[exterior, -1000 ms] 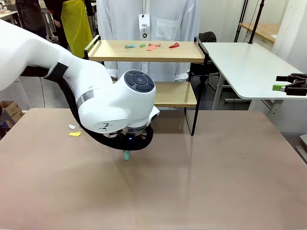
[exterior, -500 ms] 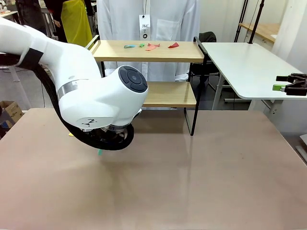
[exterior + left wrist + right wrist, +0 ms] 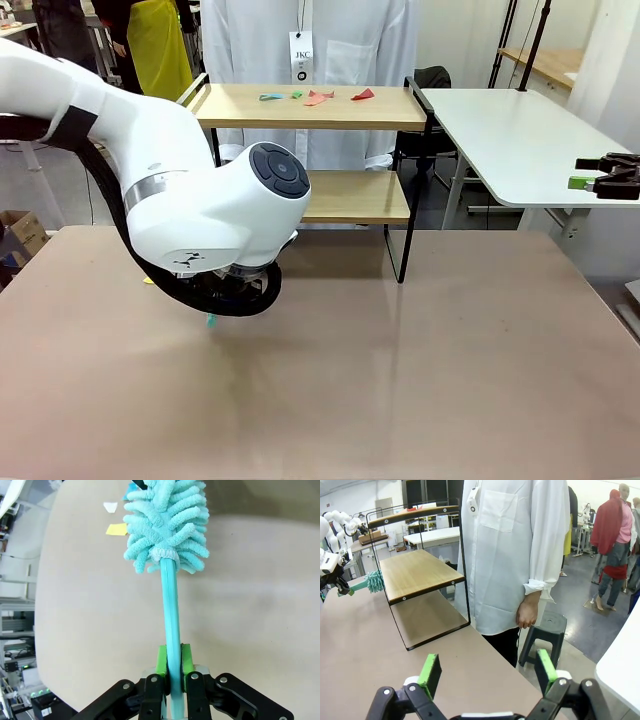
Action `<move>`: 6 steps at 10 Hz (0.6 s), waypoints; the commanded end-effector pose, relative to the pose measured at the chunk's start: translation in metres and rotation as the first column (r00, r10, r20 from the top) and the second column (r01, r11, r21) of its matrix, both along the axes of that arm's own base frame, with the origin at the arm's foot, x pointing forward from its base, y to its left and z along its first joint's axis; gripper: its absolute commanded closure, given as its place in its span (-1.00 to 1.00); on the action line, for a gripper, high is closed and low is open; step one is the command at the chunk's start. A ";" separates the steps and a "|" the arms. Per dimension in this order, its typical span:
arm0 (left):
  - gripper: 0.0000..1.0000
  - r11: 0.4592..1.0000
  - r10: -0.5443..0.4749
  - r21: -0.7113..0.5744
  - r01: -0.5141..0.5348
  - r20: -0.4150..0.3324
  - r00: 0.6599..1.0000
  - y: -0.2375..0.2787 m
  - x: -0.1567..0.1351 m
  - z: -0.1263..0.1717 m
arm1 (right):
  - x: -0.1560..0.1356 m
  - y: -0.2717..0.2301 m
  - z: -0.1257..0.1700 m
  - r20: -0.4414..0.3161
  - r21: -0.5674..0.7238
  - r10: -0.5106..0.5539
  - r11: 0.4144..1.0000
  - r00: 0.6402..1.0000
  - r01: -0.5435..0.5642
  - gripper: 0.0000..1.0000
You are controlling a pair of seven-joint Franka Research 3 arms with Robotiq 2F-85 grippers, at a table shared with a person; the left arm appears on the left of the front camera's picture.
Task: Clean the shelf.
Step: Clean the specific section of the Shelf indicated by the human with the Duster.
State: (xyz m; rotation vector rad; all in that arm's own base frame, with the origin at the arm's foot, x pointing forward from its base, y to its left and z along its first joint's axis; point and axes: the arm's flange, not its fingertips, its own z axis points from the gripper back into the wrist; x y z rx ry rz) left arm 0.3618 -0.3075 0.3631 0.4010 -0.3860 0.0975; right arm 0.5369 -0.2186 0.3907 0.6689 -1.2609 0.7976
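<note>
Well, swung left over the desk (image 3: 480,360) this past second and now basically parked, well short of the shelf (image 3: 390,110) at the far edge. Clamping the teal duster (image 3: 167,525) in the left pincer (image 3: 170,660); right pincer (image 3: 485,672) gaping, empty. Haven't reached the scraps (image 3: 318,97) up top yet.

Straight out past the right claw (image 3: 488,669) there's a person (image 3: 505,540) in a white shirt with a badge (image 3: 472,502), a black stool (image 3: 546,625) just beside them, and way off right, a mannequin in red (image 3: 615,530) standing.
</note>
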 end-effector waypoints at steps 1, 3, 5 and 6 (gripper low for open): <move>0.74 1.000 0.000 0.001 0.000 0.002 1.000 0.000 0.000 0.001 | 0.000 0.002 0.004 -0.016 -0.007 -0.002 1.000 1.000 0.002 -1.00; 0.74 0.994 -0.089 -0.068 0.091 0.022 0.996 0.011 -0.009 0.003 | 0.000 0.002 0.004 -0.016 -0.007 -0.002 1.000 1.000 0.002 -1.00; 0.74 0.983 -0.145 -0.101 0.150 0.056 0.988 0.028 -0.020 0.002 | 0.000 0.002 0.004 -0.016 -0.007 -0.002 1.000 1.000 0.002 -1.00; 0.74 0.970 -0.191 -0.138 0.200 0.076 0.979 0.036 -0.025 0.003 | 0.000 0.002 0.004 -0.016 -0.007 -0.002 1.000 1.000 0.002 -1.00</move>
